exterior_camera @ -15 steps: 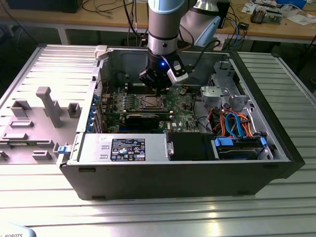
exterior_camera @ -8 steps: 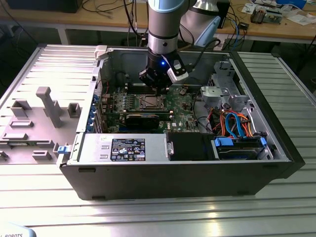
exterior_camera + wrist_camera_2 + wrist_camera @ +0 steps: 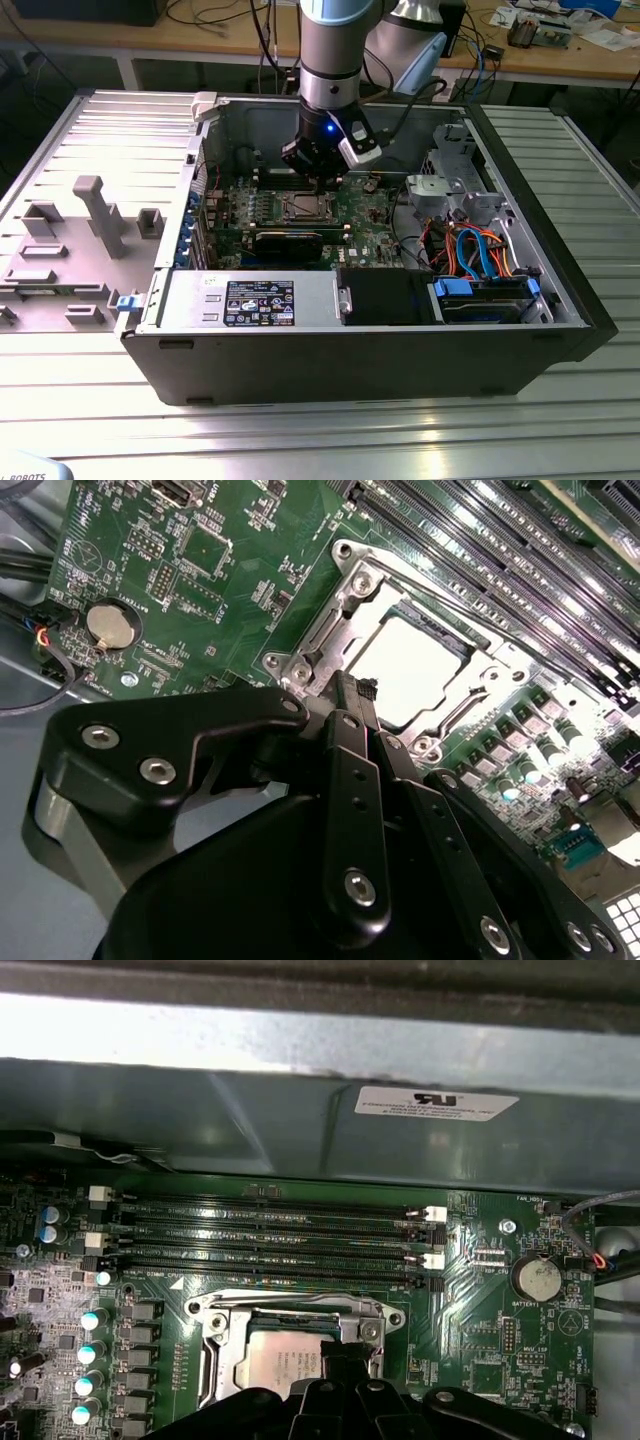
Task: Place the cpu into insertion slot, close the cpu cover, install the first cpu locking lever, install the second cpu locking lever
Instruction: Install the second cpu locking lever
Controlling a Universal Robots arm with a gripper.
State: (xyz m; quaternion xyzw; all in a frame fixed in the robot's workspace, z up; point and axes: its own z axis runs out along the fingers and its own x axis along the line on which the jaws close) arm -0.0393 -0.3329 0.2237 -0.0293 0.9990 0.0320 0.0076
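Observation:
The cpu (image 3: 405,670) lies flat in the insertion slot (image 3: 303,207) on the green motherboard (image 3: 230,580); its silvery top also shows in the first wrist view (image 3: 280,1360). The cpu cover (image 3: 372,592) lies down around it as a metal frame (image 3: 290,1305). A thin lever rod (image 3: 322,638) runs along the socket's side, and a second one (image 3: 455,712) runs along the opposite side. My black gripper (image 3: 347,685) hangs just over the socket's edge by the first rod, fingers pressed together with nothing seen between them. It stands low inside the case (image 3: 318,180).
Long black memory slots (image 3: 270,1230) run beside the socket toward the case wall (image 3: 300,1110). A coin battery (image 3: 536,1280) and a row of capacitors (image 3: 90,1320) flank it. Drive bays with blue and orange cables (image 3: 480,250) stand at the exterior view's right, a power supply (image 3: 250,300) in front.

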